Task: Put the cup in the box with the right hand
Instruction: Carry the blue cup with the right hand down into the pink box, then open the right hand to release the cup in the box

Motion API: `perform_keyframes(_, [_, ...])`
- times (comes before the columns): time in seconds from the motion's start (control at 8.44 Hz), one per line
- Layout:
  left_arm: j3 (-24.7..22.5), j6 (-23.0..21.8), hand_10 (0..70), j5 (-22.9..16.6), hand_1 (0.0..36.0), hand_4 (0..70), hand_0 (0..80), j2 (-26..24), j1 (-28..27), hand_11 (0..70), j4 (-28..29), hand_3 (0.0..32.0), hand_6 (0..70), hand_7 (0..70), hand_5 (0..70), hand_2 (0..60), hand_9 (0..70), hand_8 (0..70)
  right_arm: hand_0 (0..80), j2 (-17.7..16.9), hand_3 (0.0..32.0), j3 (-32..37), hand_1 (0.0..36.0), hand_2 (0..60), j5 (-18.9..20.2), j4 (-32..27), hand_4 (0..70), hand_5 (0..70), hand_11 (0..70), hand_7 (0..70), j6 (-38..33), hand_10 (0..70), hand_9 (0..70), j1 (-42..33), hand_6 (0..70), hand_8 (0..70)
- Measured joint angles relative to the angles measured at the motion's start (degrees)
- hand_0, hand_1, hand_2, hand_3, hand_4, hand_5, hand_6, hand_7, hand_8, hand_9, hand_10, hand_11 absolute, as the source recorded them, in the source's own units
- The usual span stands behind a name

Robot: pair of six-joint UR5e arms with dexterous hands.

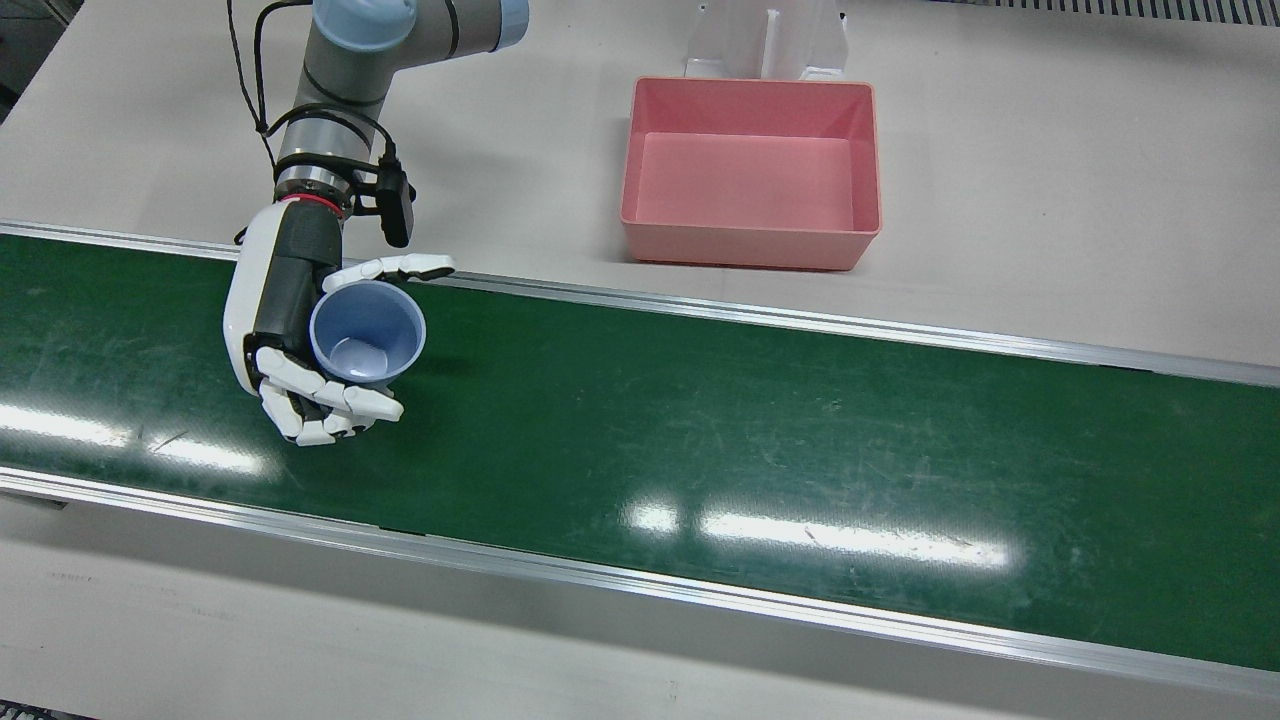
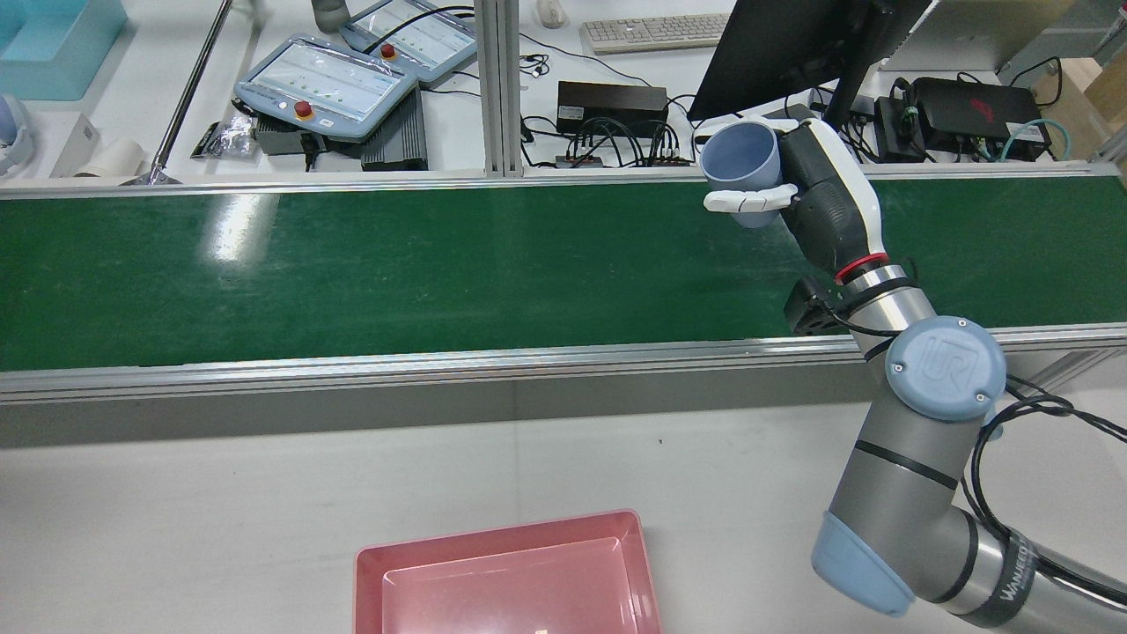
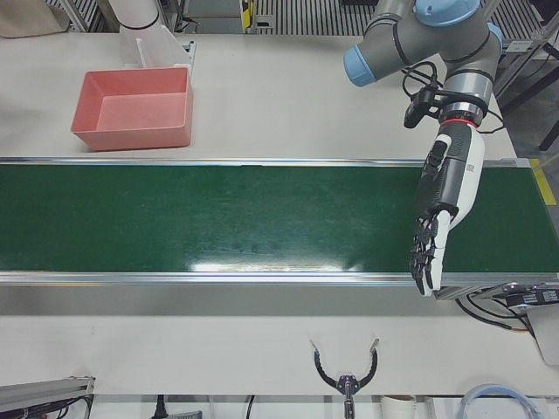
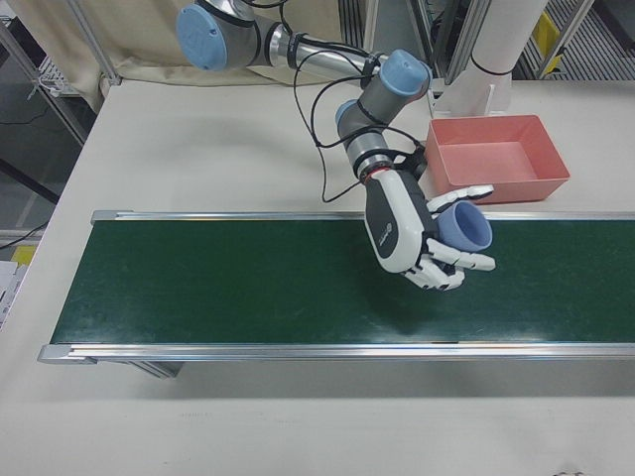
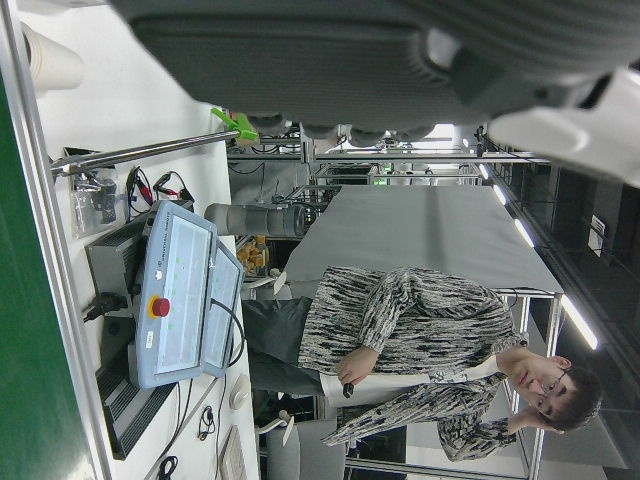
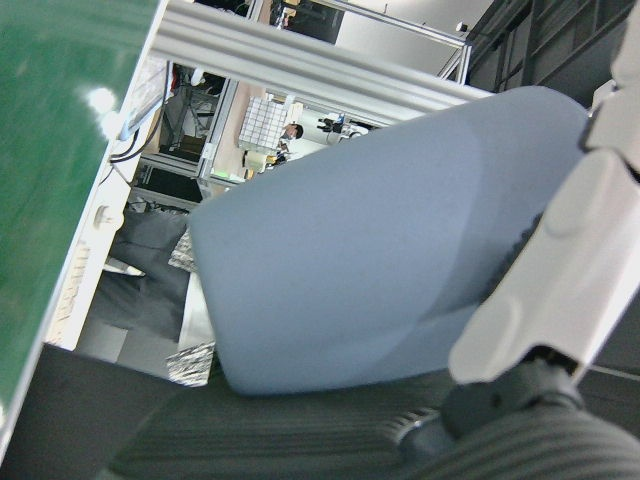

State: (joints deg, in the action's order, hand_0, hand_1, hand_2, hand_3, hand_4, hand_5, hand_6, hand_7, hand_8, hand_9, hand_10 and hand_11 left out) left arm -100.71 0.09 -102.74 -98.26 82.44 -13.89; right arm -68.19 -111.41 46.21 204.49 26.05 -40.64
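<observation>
One smooth blue plastic cup [image 1: 367, 332] sits gripped in the right hand [image 1: 300, 330], white fingers [image 1: 330, 395] curled around it. One rectangular pink box [image 1: 751, 170] stands empty on the tabletop [image 1: 1050, 200]. The left hand [image 3: 444, 209] hangs with fingers straight, holding nothing.

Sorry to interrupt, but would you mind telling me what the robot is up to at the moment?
The right robot hand is holding a blue cup, lifted above the green conveyor belt. The pink box it is meant for sits empty on the table beyond the belt, so the cup has yet to be carried over. The left robot hand hangs open over the other end of the belt, holding nothing.
</observation>
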Motion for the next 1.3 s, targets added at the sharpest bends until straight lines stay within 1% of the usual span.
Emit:
perform_keyframes(0.12, [0.02,0.0,0.0,0.0,0.0,0.0,0.0,0.0,0.0,0.0,0.03,0.0,0.0,0.0,0.0,0.0,0.0,0.0,51.6,-0.84,0.0,-6.65,5.0,3.5,0.01,0.01,41.5,12.2,62.6,70.0,4.36,44.5,70.0,2.37,34.2,59.4])
perform_keyframes(0.24, [0.04,0.0,0.0,0.0,0.0,0.0,0.0,0.0,0.0,0.0,0.06,0.0,0.0,0.0,0.0,0.0,0.0,0.0,50.3,-1.4,0.0,-12.75,6.7,7.3,-0.15,0.0,39.6,12.0,62.2,70.0,9.14,44.2,70.0,5.9,34.0,59.2])
perform_keyframes(0.36, [0.06,0.0,0.0,0.0,0.0,0.0,0.0,0.0,0.0,0.0,0.07,0.0,0.0,0.0,0.0,0.0,0.0,0.0,51.0,-1.65,0.0,-18.0,4.7,3.6,-0.53,-0.13,40.4,12.1,62.6,70.0,14.45,44.4,70.0,10.87,33.8,59.2])
perform_keyframes(0.47, [0.07,0.0,0.0,0.0,0.0,0.0,0.0,0.0,0.02,0.0,0.08,0.0,0.0,0.0,0.0,0.0,0.0,0.0,50.2,-1.64,0.0,-20.76,5.4,5.5,-0.92,-0.27,36.1,12.2,63.3,70.0,18.26,44.9,70.0,15.51,33.6,59.3])
perform_keyframes(0.59, [0.07,0.0,0.0,0.0,0.0,0.0,0.0,0.0,0.05,0.0,0.08,0.0,0.0,0.0,0.0,0.0,0.0,0.0,49.0,-1.52,0.0,-22.17,7.3,8.9,-1.25,-0.63,29.3,12.4,63.2,70.0,21.42,44.8,70.0,20.58,33.2,59.5])
perform_keyframes(0.71, [0.05,-0.03,0.0,0.0,0.0,0.0,0.0,0.0,0.04,0.0,0.08,0.0,0.0,0.0,0.0,0.0,0.0,0.0,50.3,-1.45,0.0,-22.62,4.5,3.5,-1.48,-2.38,31.5,12.4,62.9,70.0,25.19,44.5,70.0,25.8,32.8,59.5])
perform_keyframes(0.83, [0.02,-0.03,0.0,0.0,0.0,0.0,0.0,0.0,0.03,0.0,0.09,0.0,0.0,0.0,0.0,0.0,0.0,0.0,49.7,-1.46,0.0,-22.47,5.1,5.4,-1.66,-5.54,34.0,11.9,61.1,70.0,29.28,43.4,70.0,30.1,32.4,58.6])
perform_keyframes(0.95, [0.0,-0.04,0.0,0.0,0.0,0.0,0.0,0.0,0.01,0.0,0.06,0.0,0.0,0.0,0.0,0.0,0.0,0.0,48.9,-1.86,0.0,-22.2,5.9,7.8,-2.74,-8.87,39.1,10.2,50.9,70.0,32.48,35.9,70.0,34.03,29.2,53.8])
perform_keyframes(1.07, [0.0,-0.07,0.0,0.0,0.0,0.0,0.0,0.0,0.03,0.0,0.03,0.0,0.0,0.0,0.0,0.0,0.0,0.0,48.7,-3.16,0.0,-22.0,8.7,5.6,-4.84,-12.1,15.3,5.6,12.0,36.4,34.25,7.4,30.1,37.46,9.3,16.8])
perform_keyframes(1.18, [-0.01,-0.08,0.0,0.0,0.0,0.0,0.0,0.0,0.05,0.0,0.01,0.0,0.0,0.0,0.0,0.0,0.0,0.0,50.7,-4.87,2.0,-21.81,8.2,0.0,-6.96,-16.02,4.8,4.7,1.2,3.5,35.07,0.3,6.7,39.76,1.8,3.0])
perform_keyframes(1.3, [-0.01,-0.08,0.0,0.0,0.0,0.0,0.0,0.0,0.04,0.0,0.0,0.0,0.0,0.0,0.0,0.0,0.0,0.0,48.1,-6.04,1.6,-21.28,7.9,3.4,-8.23,-20.08,5.5,3.7,0.0,0.8,35.45,0.0,5.5,40.9,1.0,2.2])
